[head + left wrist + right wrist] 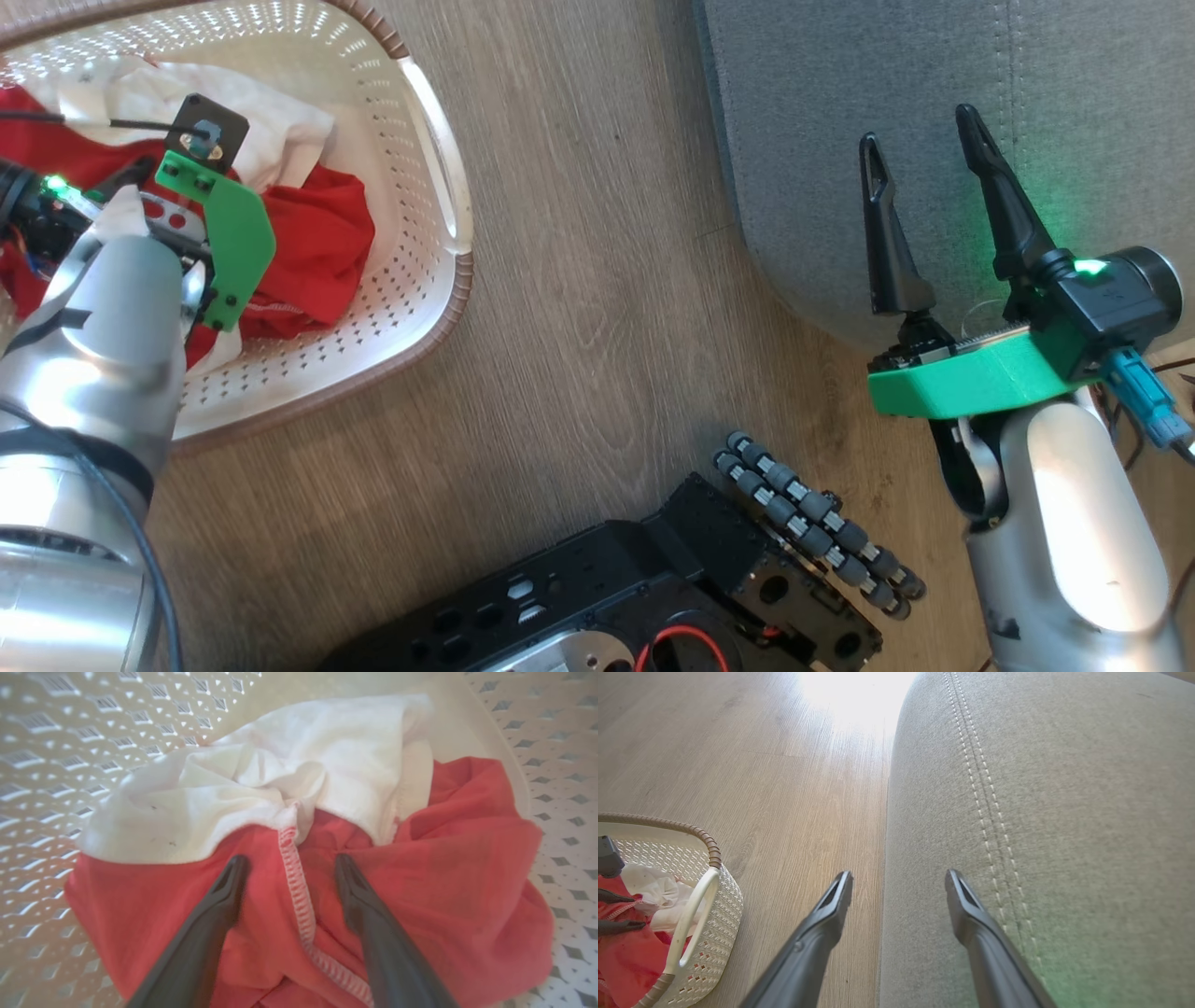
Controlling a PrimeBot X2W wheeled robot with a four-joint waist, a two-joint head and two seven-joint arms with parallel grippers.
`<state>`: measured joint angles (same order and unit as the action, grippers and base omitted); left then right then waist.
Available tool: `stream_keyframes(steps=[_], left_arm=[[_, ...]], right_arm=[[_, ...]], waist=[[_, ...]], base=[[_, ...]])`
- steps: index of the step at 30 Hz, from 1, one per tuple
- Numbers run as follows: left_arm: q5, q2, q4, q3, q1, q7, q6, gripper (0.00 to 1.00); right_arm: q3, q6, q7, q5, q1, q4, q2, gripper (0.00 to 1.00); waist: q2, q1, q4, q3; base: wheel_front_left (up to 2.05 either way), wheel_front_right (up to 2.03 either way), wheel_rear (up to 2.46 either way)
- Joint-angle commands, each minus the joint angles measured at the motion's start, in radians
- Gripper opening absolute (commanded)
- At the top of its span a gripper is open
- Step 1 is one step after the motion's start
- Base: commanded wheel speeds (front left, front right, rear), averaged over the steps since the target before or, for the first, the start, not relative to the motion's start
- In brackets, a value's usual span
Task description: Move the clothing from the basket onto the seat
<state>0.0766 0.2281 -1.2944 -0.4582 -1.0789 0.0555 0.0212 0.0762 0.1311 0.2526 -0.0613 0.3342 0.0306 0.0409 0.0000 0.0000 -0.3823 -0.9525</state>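
your left end effector (290, 858) is the one placed for the pick. it hangs inside the basket (429, 308) with both fingers spread wide and nothing held. the clothing (444, 868) lies straight ahead of its tips, a crumpled red heap with a white panel on the far side. a white-stitched seam (299, 896) runs between the two fingers, roughly along their length, so closing should pinch across that ridge. whether the tips already touch the fabric, i cannot tell. your right end effector (918, 126) is also wide open and empty, poised over the near edge of the seat (934, 75), well apart from the basket. the seat lies to the basket's right, across a strip of wooden floor (597, 280).
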Motion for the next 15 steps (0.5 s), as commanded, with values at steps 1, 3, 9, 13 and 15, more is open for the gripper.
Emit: stream_keyframes(steps=[1, 3, 9, 13, 15], left_arm=[[0.007, 0.036, 0.005, 0.005, 0.006, 0.013, 0.005, 1.00], [0.003, 0.039, 0.004, 0.002, 0.009, 0.035, 0.000, 1.00], [-0.028, 0.045, 0.004, 0.013, 0.021, 0.114, -0.028, 0.00], [-0.043, 0.047, 0.004, 0.015, 0.019, 0.124, -0.030, 0.00], [-0.051, 0.047, 0.004, 0.018, 0.022, 0.121, -0.027, 0.00]], right_arm=[[0.019, 0.000, 0.009, -0.007, -0.050, -0.029, 0.009, 1.00], [0.022, 0.000, 0.009, -0.008, -0.050, -0.031, 0.009, 1.00], [0.026, 0.000, 0.009, -0.011, -0.046, -0.033, 0.009, 1.00], [0.029, 0.000, 0.009, -0.011, -0.039, -0.032, 0.009, 1.00], [0.031, 0.000, 0.009, -0.007, -0.032, -0.031, 0.009, 1.00]], waist=[[0.0000, 0.0000, 0.000, -0.001], [0.0000, 0.0000, -0.001, -0.002], [0.0000, 0.0000, 0.001, -0.001], [0.0000, 0.0000, 0.003, 0.001], [0.0000, 0.0000, 0.005, 0.006]], base=[[0.00, 0.00, 0.00], [0.00, 0.00, 0.00], [0.00, 0.00, 0.00], [0.00, 0.00, 0.00], [0.00, 0.00, 0.00]])
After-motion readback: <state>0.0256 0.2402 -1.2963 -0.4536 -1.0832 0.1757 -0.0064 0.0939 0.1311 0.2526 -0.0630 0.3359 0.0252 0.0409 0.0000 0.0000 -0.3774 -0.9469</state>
